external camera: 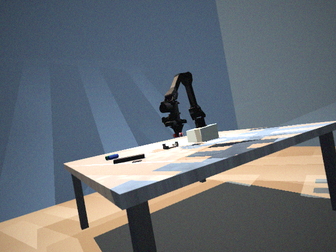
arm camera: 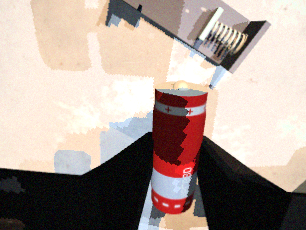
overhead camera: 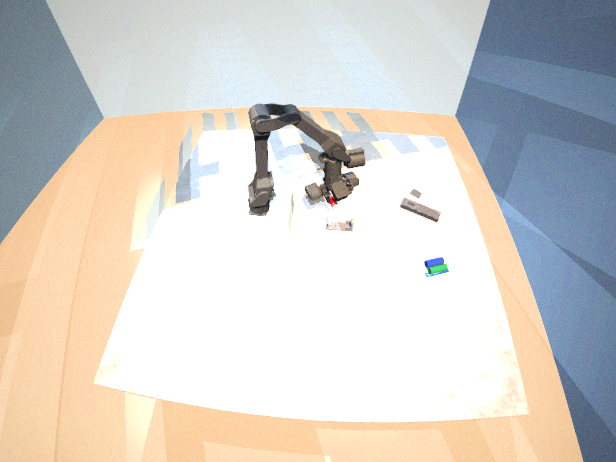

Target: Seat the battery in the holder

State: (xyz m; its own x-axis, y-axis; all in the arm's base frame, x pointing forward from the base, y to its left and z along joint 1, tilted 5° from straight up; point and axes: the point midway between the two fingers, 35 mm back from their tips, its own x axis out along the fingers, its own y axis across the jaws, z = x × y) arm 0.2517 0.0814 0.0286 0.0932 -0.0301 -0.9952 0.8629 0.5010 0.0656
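My gripper (overhead camera: 331,199) (external camera: 178,134) (arm camera: 175,141) is shut on the red battery (overhead camera: 332,202) (external camera: 181,134) (arm camera: 180,117), around its sides, and holds it above the table. In the wrist view the battery's terminal end, with plus marks, points up the picture, and its flat end is at the bottom between the fingers. The holder (overhead camera: 339,227) (external camera: 165,147) (arm camera: 175,16) lies apart from the battery, beyond its terminal end. In the wrist view the holder is slanted to the battery. Its coil spring (arm camera: 227,41) is at the right end; its other end is partly cut off at the top.
A pale box (external camera: 209,133) stands by the arm's base. A long dark bar (overhead camera: 421,210) (external camera: 129,159) and a small dark piece (overhead camera: 416,193) (external camera: 137,161) lie off to one side. A blue cylinder (overhead camera: 434,262) (external camera: 113,156) and a green cylinder (overhead camera: 438,269) lie farther off, side by side.
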